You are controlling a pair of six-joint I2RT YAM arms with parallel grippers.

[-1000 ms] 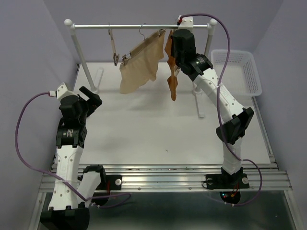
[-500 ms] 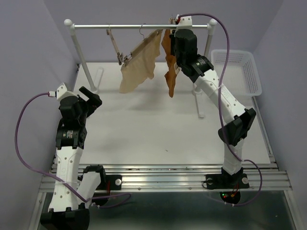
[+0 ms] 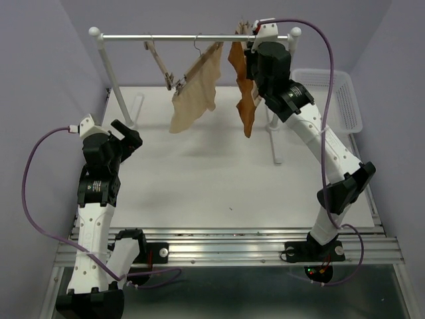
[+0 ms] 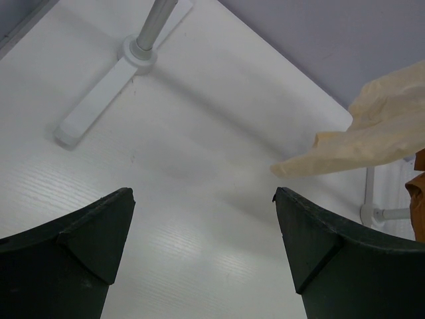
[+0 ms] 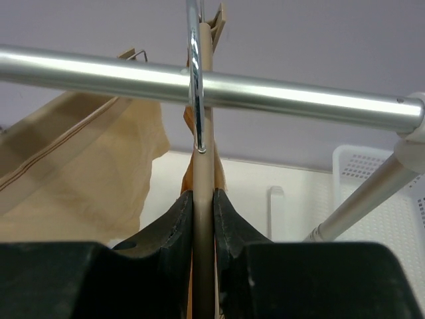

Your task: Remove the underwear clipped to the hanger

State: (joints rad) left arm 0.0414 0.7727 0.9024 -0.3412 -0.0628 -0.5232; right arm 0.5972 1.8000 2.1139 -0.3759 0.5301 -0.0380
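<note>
At the worktop's [image 3: 199, 179] far edge, right claw [image 5: 203, 203] clamps the hanger [image 5: 204, 166] carrying rust-orange underwear [image 3: 246, 103]; it's lifting the hanger at the rail while the wide-open left claw [image 4: 201, 199] stays idle.

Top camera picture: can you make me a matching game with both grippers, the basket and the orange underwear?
Things:
1. left gripper
2. right gripper
3. basket
4. orange underwear

States:
A. white, on the far right
B. hanging under the rail
C. open, holding nothing
D. shut on the hanger

Pairs: 1-C, 2-D, 3-A, 4-B
</note>
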